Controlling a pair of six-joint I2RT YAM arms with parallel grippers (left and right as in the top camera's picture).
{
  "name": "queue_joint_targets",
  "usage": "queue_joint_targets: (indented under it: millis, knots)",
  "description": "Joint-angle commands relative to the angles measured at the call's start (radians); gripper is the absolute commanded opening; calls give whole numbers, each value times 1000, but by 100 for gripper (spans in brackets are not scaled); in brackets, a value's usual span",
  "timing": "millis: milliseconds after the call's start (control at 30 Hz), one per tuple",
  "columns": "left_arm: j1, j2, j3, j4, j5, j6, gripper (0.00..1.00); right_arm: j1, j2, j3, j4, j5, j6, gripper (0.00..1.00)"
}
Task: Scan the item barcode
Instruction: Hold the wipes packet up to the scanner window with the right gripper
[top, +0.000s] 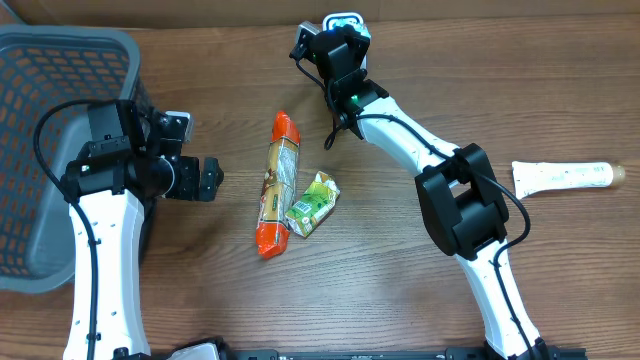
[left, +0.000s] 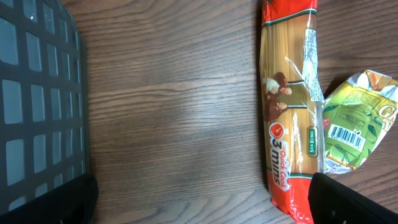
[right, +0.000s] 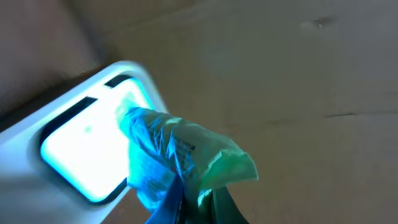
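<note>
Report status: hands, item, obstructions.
Left hand open. Right hand shut on crinkled green plastic packet, before glowing white scanner window. Nothing between them.

**A:** So where are we?

**B:** A mock shop checkout on a robot test bench, I'd say. There's a wooden table, with a left arm and a right arm rising from its near edge.

**A:** And the shop part?

**B:** A grey basket at the left edge and groceries mid-table: pasta, and a green pouch showing its barcode. There's a tube by the right edge.

**A:** There's the scanner at the far edge, its window glowing blue, with a packet right in front of it!

**B:** And plain cardboard behind it. That's a lab set-up dressed as a till.
</note>
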Motion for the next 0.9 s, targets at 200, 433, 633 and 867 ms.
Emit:
queue_joint_targets:
  millis: [200, 433, 633, 867]
  knots:
    - [-2, 6, 18, -1, 8, 19, 100, 34, -72, 10, 172, 92, -55, 4]
    - [-2, 6, 18, 0, 8, 19, 100, 53, -139, 10, 169, 100, -71, 4]
    - [-2, 6, 18, 0, 8, 19, 99, 78, -236, 10, -50, 86, -22, 4]
    - [-2, 6, 18, 0, 8, 19, 99, 83, -472, 10, -578, -197, 402, 4]
